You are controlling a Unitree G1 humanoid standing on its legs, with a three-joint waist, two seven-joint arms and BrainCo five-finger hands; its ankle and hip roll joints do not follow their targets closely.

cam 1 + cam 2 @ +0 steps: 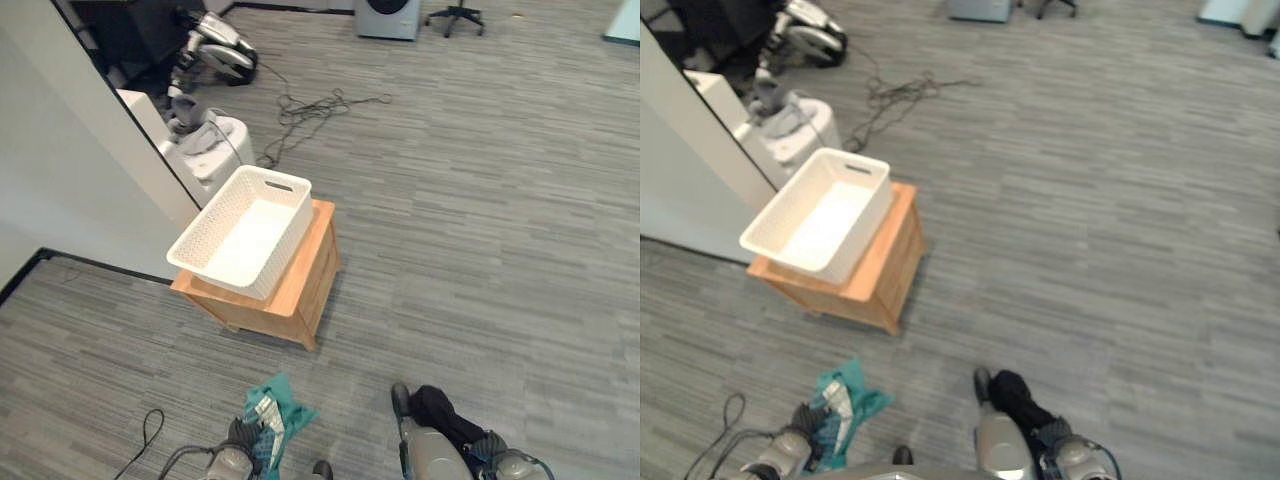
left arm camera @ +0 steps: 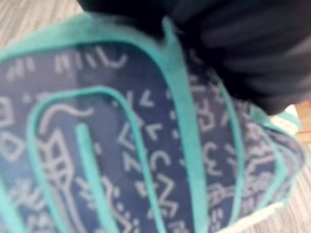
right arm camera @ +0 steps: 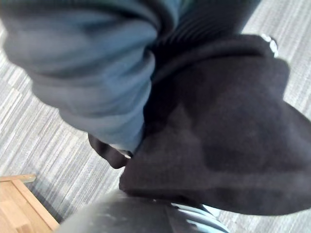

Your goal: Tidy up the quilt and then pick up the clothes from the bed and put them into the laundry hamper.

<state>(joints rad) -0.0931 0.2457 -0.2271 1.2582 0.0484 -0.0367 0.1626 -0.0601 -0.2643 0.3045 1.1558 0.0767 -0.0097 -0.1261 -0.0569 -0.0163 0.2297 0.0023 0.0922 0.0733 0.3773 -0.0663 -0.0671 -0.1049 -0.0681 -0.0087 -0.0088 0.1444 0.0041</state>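
Note:
A white perforated laundry hamper (image 1: 288, 243) stands with nothing in it on a small wooden table (image 1: 315, 272), ahead of me and a little to the left. A teal and navy patterned garment (image 1: 278, 412) hangs bunched from my left hand (image 1: 238, 440) low at the near edge, short of the table. In the left wrist view this patterned cloth (image 2: 121, 136) covers the hand below its dark cover. A black garment (image 1: 440, 410) is draped over my right hand (image 1: 483, 442) at the lower right. The right wrist view shows that black cloth (image 3: 218, 145) beside a grey-blue fold (image 3: 87, 68).
A white partition wall (image 1: 90, 180) runs along the left, close behind the table. Beyond it stand a white machine (image 1: 205, 140) and loose cables (image 1: 310, 108) on the grey floor. An office chair (image 1: 455, 15) stands far back. Open floor lies to the right.

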